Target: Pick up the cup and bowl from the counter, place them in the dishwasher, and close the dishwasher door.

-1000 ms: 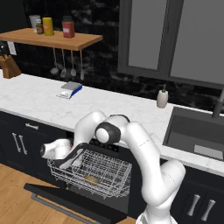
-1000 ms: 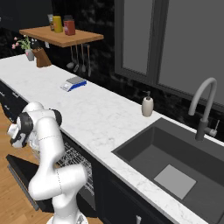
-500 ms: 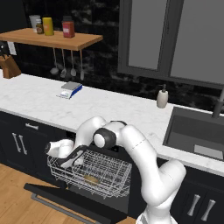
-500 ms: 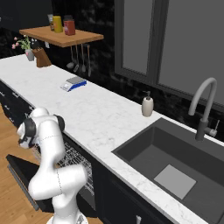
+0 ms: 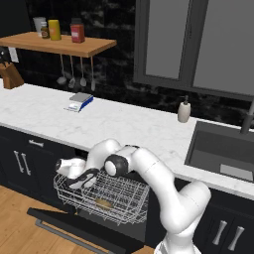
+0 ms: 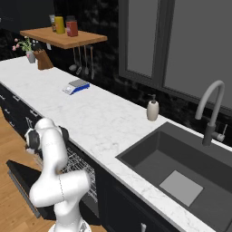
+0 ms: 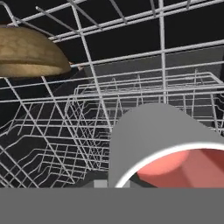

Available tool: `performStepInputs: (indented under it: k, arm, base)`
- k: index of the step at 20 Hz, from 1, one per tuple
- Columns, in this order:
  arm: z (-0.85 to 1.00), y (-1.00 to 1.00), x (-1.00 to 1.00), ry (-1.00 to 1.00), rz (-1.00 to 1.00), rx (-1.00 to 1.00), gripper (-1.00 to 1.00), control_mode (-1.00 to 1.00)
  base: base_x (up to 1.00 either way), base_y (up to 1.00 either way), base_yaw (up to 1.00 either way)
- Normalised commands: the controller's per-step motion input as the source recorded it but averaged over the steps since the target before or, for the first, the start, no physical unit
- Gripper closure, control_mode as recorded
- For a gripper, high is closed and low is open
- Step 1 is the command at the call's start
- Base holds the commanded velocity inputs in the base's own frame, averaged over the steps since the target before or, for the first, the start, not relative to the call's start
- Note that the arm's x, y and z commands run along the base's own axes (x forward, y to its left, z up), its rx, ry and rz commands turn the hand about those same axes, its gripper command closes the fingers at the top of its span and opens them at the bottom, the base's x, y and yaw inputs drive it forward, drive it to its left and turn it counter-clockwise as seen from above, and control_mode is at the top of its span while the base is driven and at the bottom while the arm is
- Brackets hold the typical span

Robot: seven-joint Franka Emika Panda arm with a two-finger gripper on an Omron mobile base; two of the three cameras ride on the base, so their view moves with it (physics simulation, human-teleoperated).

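hand view: fingers clamp the white cylindrical cup with red inside (image 7: pixel 164 144) inside the white wire dishwasher rack (image 7: pixel 100 109), near the tan wooden bowl (image 7: pixel 26 52); lower it before letting go.

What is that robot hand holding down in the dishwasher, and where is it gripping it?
It holds the cup over the wire rack; it seems gripped at the rim, though the fingers themselves are hidden.

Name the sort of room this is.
A home kitchen, as a rendered scene: a marble counter with a sink and tap, plus an open dishwasher underneath with its wire rack pulled out.
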Motion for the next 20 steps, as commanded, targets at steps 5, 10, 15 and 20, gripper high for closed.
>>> performStepInputs:
  k: [5, 10, 15, 20]
  arm:
    - [-0.39, 0.14, 0.37, 0.14, 0.10, -0.05, 1.00, -1.00]
    - [-0.27, 0.31, 0.33, 0.12, 0.10, -0.08, -1.00, -1.00]
    - [0.04, 0.13, -0.03, 0.03, 0.09, -0.06, -1.00, -1.00]
    - [0.80, 0.04, -0.42, -0.03, 0.09, -0.03, -1.00, -1.00]
  base:
    - [0.00, 0.00, 0.00]
    - [0.00, 0.00, 0.00]
    - [0.00, 0.00, 0.00]
    - [0.00, 0.00, 0.00]
